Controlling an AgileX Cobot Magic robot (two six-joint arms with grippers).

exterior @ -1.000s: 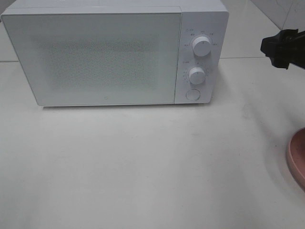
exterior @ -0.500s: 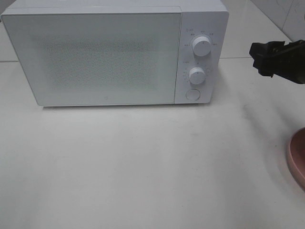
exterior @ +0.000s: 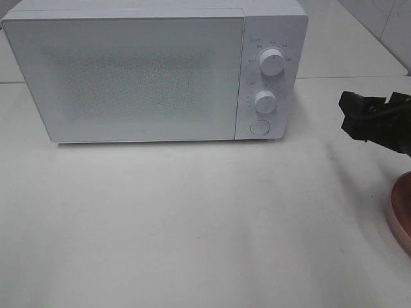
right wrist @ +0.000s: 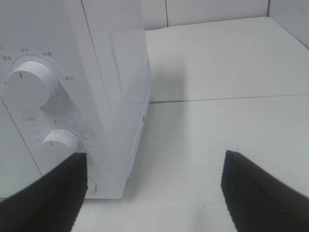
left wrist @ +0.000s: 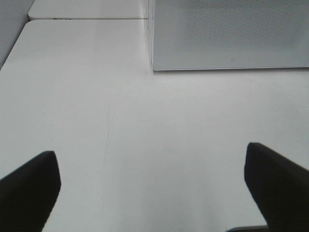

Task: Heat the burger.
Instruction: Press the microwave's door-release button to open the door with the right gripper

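Note:
The burger is out of view in every frame. A white microwave (exterior: 128,77) stands at the back of the table with its door closed; its upper knob (exterior: 272,64), lower knob (exterior: 264,101) and round button (exterior: 259,126) are on the right panel. My right gripper (exterior: 369,112) hovers open to the right of the microwave, facing the panel with nothing between its fingers. In the right wrist view that gripper (right wrist: 154,198) frames the microwave's side (right wrist: 120,96) and both knobs. The left gripper (left wrist: 152,193) is open over bare table, with the microwave's front (left wrist: 227,34) farther off.
The rim of a round pink plate (exterior: 399,215) shows at the right edge of the table, below the right gripper. The white tabletop (exterior: 192,224) spreads in front of the microwave. A seam between table sections runs behind the microwave (right wrist: 217,99).
The right gripper has come in from the right edge and dropped lower, closer to the pink plate. The microwave and left gripper have not moved.

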